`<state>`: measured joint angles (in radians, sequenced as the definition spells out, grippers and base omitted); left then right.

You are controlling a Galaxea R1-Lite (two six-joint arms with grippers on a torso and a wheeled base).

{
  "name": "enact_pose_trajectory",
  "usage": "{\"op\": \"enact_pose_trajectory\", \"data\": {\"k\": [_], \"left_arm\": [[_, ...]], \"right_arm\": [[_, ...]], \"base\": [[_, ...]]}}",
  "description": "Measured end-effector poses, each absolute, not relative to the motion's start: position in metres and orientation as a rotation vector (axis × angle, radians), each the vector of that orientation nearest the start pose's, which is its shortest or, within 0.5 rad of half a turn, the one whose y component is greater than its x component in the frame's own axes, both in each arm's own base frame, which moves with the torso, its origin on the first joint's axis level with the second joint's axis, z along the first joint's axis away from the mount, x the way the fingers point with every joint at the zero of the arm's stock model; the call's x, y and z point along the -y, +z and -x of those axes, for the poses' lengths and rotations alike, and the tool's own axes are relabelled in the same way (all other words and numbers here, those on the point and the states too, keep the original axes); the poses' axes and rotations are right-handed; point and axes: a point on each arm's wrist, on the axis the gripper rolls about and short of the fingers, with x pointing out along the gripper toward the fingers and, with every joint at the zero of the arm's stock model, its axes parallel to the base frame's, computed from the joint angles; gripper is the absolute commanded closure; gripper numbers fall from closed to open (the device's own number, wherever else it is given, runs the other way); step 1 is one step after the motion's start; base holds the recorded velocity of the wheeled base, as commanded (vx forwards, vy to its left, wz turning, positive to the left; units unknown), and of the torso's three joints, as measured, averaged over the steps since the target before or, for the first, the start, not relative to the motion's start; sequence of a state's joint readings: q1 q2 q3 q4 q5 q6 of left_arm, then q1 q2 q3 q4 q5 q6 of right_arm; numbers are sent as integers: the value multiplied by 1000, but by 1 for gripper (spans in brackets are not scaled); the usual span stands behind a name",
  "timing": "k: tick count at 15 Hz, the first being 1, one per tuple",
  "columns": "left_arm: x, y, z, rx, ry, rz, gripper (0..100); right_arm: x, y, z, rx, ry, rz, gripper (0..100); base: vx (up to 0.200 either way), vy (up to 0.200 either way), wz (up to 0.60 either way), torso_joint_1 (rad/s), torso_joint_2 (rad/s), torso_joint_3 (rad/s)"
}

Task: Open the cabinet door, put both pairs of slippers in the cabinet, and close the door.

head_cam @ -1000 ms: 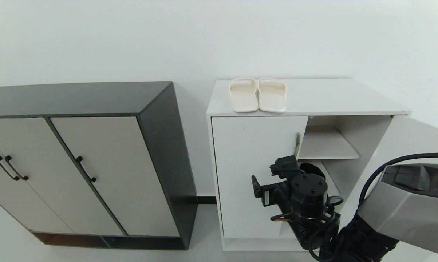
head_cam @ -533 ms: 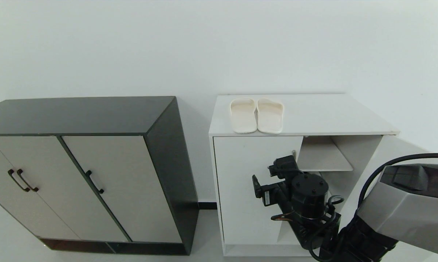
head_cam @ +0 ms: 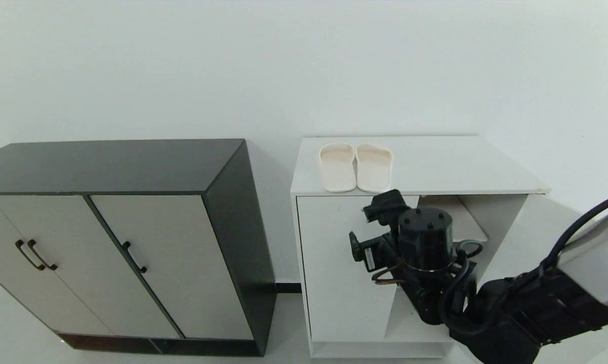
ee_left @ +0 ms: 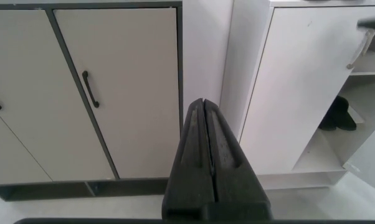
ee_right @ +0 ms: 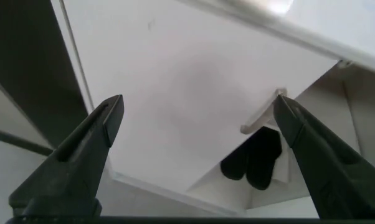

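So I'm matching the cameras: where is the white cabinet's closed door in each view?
Head view: closed door, below the cream slippers.
Left wrist view: closed door, between dark cabinet and black slippers.
Right wrist view: closed door, beside black slippers.
Shared landmark: the dark cabinet beside it.

You have a dark cabinet (head_cam: pixel 132 167) standing on the left of the head view, its back against a plain white wall (head_cam: pixel 304 65). Its top and side panel are near-black, and its front carries pale doors (head_cam: pixel 167 263), all shut. Each door has a slim dark bar handle (head_cam: pixel 133 257), set upright. Two more handles (head_cam: pixel 36 254) sit close together farther left. Under the doors runs a dark open recess (head_cam: pixel 157 346). The floor (head_cam: pixel 10 344) is pale and glossy. A short black skirting strip (head_cam: pixel 287 288) shows low on the wall, just right of the cabinet.
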<state>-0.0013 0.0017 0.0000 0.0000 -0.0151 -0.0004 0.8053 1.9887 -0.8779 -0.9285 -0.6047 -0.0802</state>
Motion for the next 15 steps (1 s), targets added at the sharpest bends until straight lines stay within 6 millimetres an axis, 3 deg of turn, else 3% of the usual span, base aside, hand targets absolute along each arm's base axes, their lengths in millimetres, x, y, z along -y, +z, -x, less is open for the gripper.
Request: {"op": "enact_pose_trajectory", "data": {"k": [3, 6, 8, 15], "left_arm": [[0, 76, 23, -2, -17, 0, 100], [0, 76, 23, -2, -17, 0, 100], [0, 76, 23, -2, -17, 0, 100], [0, 76, 23, -2, -19, 0, 100]], "right_arm": [[-259, 178, -261, -150, 173, 87, 0], [-258, 208, -263, -111, 155, 8, 0], [-257, 214, -263, -99, 153, -4, 0], [-256, 217, -263, -94, 148, -26, 0]], "base": [[0, 0, 0, 0, 0, 0], [0, 0, 0, 0, 0, 0], [0, 0, 0, 0, 0, 0], [200, 0, 0, 5, 3, 2]]}}
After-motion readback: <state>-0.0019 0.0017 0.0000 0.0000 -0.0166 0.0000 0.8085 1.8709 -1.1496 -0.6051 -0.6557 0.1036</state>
